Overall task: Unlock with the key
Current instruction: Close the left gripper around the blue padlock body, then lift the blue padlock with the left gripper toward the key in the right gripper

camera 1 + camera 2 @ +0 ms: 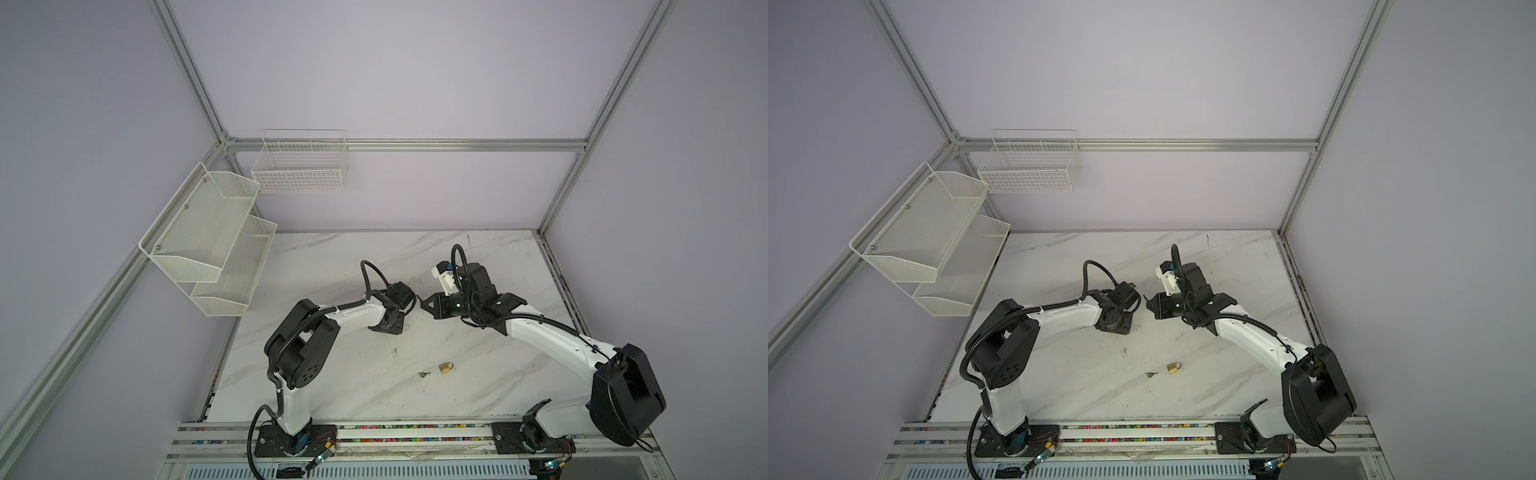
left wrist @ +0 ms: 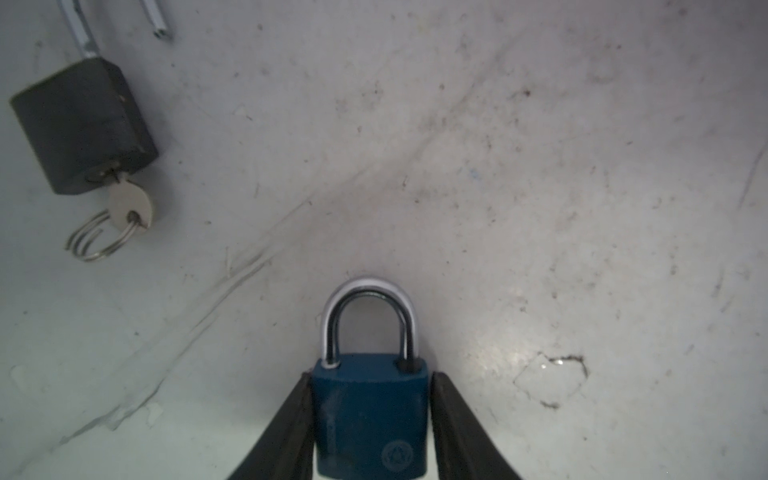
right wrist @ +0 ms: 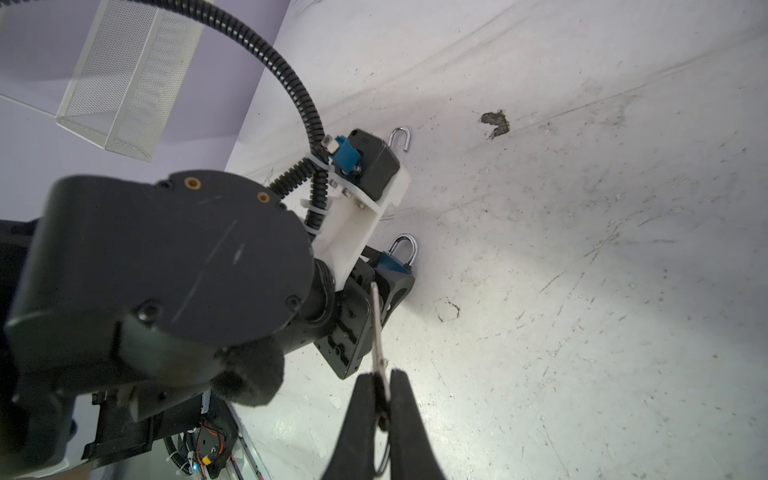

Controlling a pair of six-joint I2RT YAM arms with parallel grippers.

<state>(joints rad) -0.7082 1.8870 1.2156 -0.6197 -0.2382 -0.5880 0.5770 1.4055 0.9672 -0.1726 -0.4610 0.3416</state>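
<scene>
The white surface is taking up most of what my left wrist view is showing. My left jaws are gripping the blue padlock (image 2: 370, 415) by the two sides of its body, with one black finger (image 2: 291, 428) touching each side. Its shackle (image 2: 368, 316) is sitting shut and pointing away from me. The lower end of the body is running off the edge of the picture, so I am not seeing any keyhole. I cannot tell whether this padlock is resting on the white surface (image 2: 540, 208) or hanging just above it.

Off to one side a black padlock (image 2: 83, 124) is lying on the surface. A second key (image 2: 131, 205) is sticking in its underside, and a wire ring (image 2: 97, 241) is hanging through that key. Its open shackle (image 2: 81, 33) is being cut off by the frame edge. In the right wrist view only the hooked end of that open shackle is peeking out past my left wrist camera, and the black body is staying out of sight behind it.

My right jaws are pinching the key (image 3: 377, 328) tight by its head. I am seeing it edge-on as a thin silver strip, so its teeth are not showing. Its tip is pointing toward my left wrist, near the blue padlock but apart from it.

In both top views my left jaws are hiding beneath my own wrist, and the key is too small to make out. Nearer my bases a brass padlock (image 1: 445, 367) is lying on the surface with a small bunch of keys (image 1: 424, 374) just beside it, well apart from both arms.
</scene>
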